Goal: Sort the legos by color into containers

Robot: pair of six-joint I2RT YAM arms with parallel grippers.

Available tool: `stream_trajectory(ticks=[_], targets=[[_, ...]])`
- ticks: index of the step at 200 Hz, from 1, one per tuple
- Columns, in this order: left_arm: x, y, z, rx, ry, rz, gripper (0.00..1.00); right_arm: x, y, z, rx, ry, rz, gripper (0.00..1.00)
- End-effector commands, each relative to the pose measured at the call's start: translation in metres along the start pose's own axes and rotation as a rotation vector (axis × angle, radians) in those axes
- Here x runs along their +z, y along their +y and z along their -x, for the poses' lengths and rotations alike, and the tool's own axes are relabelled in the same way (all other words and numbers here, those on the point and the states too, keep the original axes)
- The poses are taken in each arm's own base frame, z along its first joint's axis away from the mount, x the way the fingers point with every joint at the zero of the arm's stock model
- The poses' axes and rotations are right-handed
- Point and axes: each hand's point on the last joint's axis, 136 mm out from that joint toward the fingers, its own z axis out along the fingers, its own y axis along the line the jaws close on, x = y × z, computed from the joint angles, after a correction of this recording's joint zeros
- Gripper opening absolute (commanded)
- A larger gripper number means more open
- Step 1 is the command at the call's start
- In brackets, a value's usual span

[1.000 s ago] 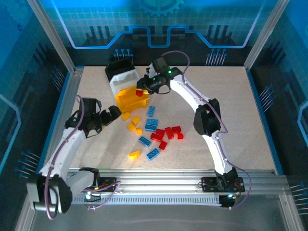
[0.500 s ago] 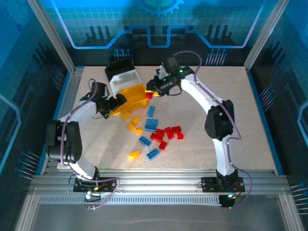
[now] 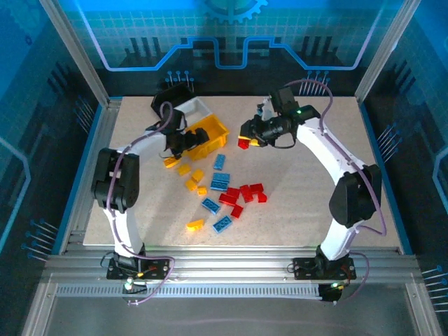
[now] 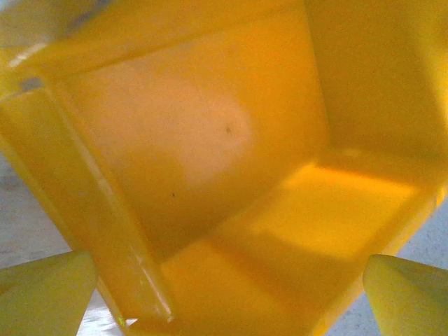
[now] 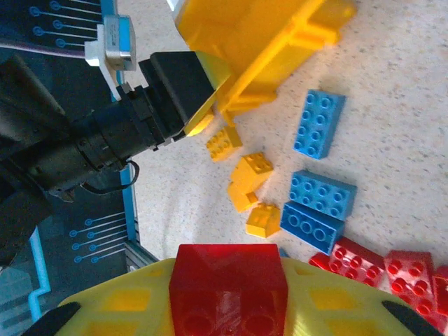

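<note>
Right tool withdrew red brick clear of yellow bin rim.

**Robotics laboratory test cell, viewed from above.** A speckled tabletop stands inside a frame of aluminium posts. Blue-lit panels wall the frame and carry printed circuit traces and a gear emblem. Two slim white-and-black machines, the left arm and the right arm, are bolted to slotted aluminium rails at the near edge. An exposed purple cable loops along the right arm, and a green indicator light glows on one of its joints. Small coloured legos lie scattered on the tabletop.
</note>
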Motion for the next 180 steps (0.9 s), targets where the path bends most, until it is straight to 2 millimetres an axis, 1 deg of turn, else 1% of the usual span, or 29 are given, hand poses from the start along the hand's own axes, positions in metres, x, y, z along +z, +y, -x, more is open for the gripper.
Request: stream_trajectory(ticks=[1,28,34,39,53,59,61,79,96,103,122,137,152,166,180], targets=[[0.028,-0.026,-0.026,0.028,0.059,-0.013,0.99,-0.02,-0.001,0.001,-0.026,-0.035,0.015,0.35],[0.052,-0.078,-0.052,0.109,0.111,-0.044,0.99,-0.03,-0.011,0.0,-0.01,-0.046,0.012,0.35],[0.06,-0.083,-0.06,0.119,0.132,-0.042,0.99,-0.033,-0.013,-0.001,-0.009,-0.051,0.012,0.35],[0.063,-0.094,-0.063,0.129,0.138,-0.053,0.99,-0.036,-0.014,-0.001,-0.005,-0.058,0.011,0.35],[0.075,-0.114,-0.072,0.142,0.166,-0.076,0.99,-0.042,-0.02,-0.001,0.006,-0.071,0.01,0.35],[0.08,-0.122,-0.079,0.152,0.183,-0.081,0.99,-0.044,-0.023,-0.001,0.01,-0.076,0.009,0.35],[0.08,-0.127,-0.078,0.158,0.182,-0.09,0.99,-0.045,-0.023,-0.001,0.012,-0.078,0.009,0.35],[0.088,-0.146,-0.088,0.193,0.207,-0.1,0.99,-0.052,-0.03,-0.001,0.028,-0.089,0.008,0.35],[0.087,-0.156,-0.091,0.188,0.225,-0.116,0.99,-0.056,-0.036,-0.001,0.037,-0.101,0.007,0.35],[0.082,-0.158,-0.088,0.185,0.219,-0.121,0.99,-0.057,-0.037,0.0,0.041,-0.108,0.007,0.35],[0.055,-0.165,-0.074,0.218,0.166,-0.136,0.99,-0.06,-0.04,0.005,0.05,-0.129,0.009,0.35],[0.032,-0.167,-0.057,0.226,0.127,-0.15,0.99,-0.063,-0.039,0.011,0.058,-0.15,0.018,0.36],[0.013,-0.169,-0.037,0.236,0.084,-0.171,0.99,-0.068,-0.038,0.016,0.06,-0.167,0.024,0.36],[0.006,-0.168,-0.016,0.229,0.052,-0.185,0.99,-0.07,-0.037,0.018,0.058,-0.174,0.027,0.35],[0.008,-0.167,0.0,0.216,0.039,-0.199,0.99,-0.072,-0.035,0.019,0.058,-0.173,0.028,0.36]])
